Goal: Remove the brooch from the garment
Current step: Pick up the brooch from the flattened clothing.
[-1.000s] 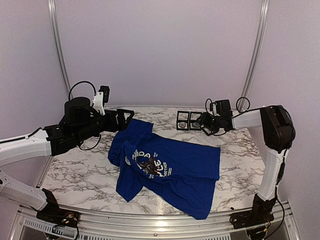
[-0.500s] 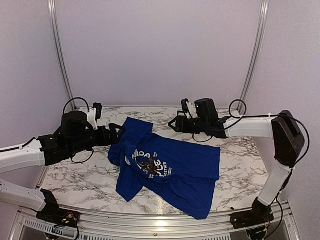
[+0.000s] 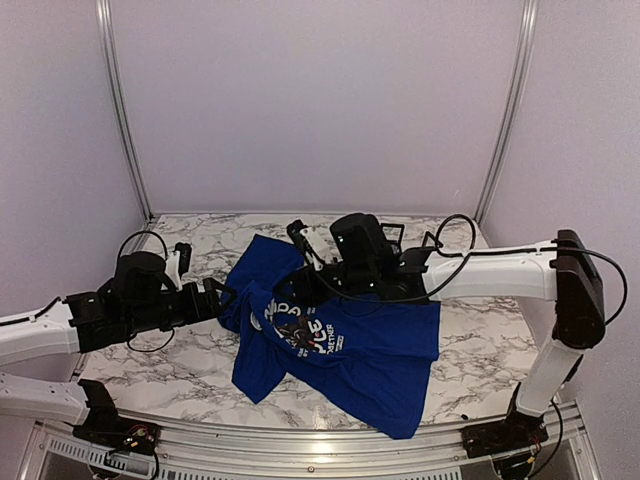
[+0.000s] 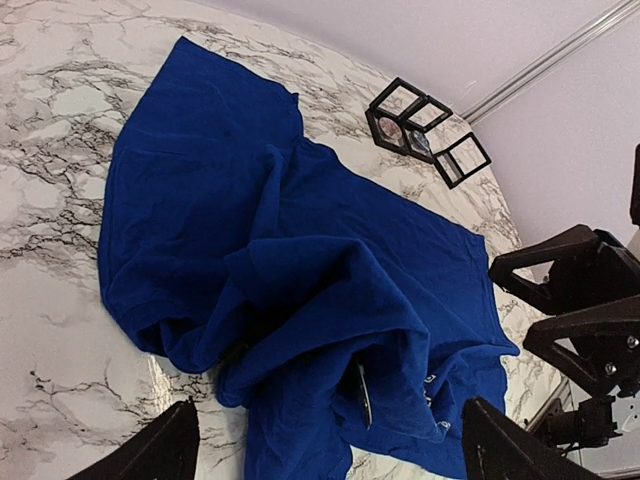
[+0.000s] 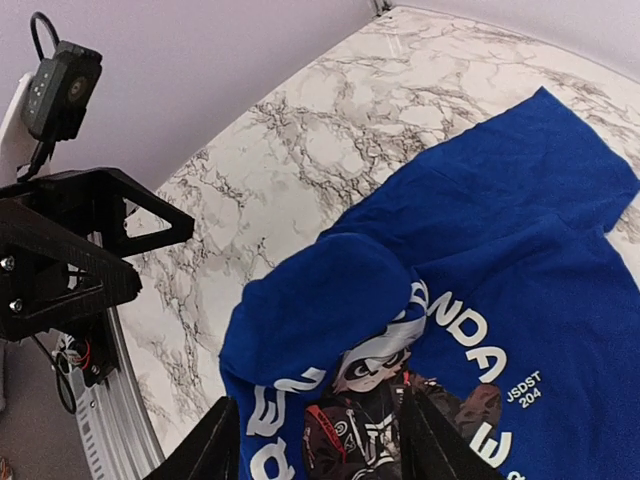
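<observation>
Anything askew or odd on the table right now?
The royal-blue T-shirt lies rumpled rather than flat. On the side toward the left arm, a bunched fold has flopped over the chest print. It hides part of the white lettering around the panda graphic. Nothing looks spilled or damaged.

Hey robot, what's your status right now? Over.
Left gripper open, at the T-shirt edge. Right gripper open, above the panda print. No brooch made out; cloth bunched beside the print.
</observation>
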Robot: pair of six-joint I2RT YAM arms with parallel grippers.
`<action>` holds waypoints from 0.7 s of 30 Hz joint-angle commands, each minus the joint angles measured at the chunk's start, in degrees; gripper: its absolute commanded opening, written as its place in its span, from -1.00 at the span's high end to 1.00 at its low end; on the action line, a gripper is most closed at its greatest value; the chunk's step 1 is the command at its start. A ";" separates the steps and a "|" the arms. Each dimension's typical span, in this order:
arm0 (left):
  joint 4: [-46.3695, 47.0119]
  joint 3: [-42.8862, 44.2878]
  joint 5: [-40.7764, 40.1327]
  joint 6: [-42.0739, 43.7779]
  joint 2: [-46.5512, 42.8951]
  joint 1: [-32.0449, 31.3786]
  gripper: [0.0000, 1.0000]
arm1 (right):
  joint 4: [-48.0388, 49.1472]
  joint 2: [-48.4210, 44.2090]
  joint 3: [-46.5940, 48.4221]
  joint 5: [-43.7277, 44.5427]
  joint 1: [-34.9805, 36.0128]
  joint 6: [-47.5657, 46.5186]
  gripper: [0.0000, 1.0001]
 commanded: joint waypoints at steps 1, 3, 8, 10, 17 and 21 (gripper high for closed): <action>-0.80 -2.26 2.15 -3.88 -1.83 0.31 -0.86 | -4.77 2.56 5.05 3.23 4.28 -2.54 -0.03; -0.59 -2.95 2.91 -4.71 -2.31 0.28 -0.85 | -5.99 3.51 6.44 4.79 5.74 -2.94 -0.02; 0.85 -4.84 4.19 -6.33 -3.38 0.30 -0.83 | -9.58 6.75 10.03 8.17 7.86 -2.94 0.09; 1.55 -5.18 4.95 -6.67 -3.20 0.32 -0.82 | -11.67 8.74 12.16 9.66 8.67 -3.11 0.18; 2.96 -4.26 8.37 -6.52 -0.03 0.32 -0.74 | -13.71 11.34 14.41 12.98 10.15 -2.52 0.27; 4.22 -4.09 9.83 -6.82 1.61 0.30 -0.64 | -13.47 11.63 14.42 13.31 10.15 -2.13 0.48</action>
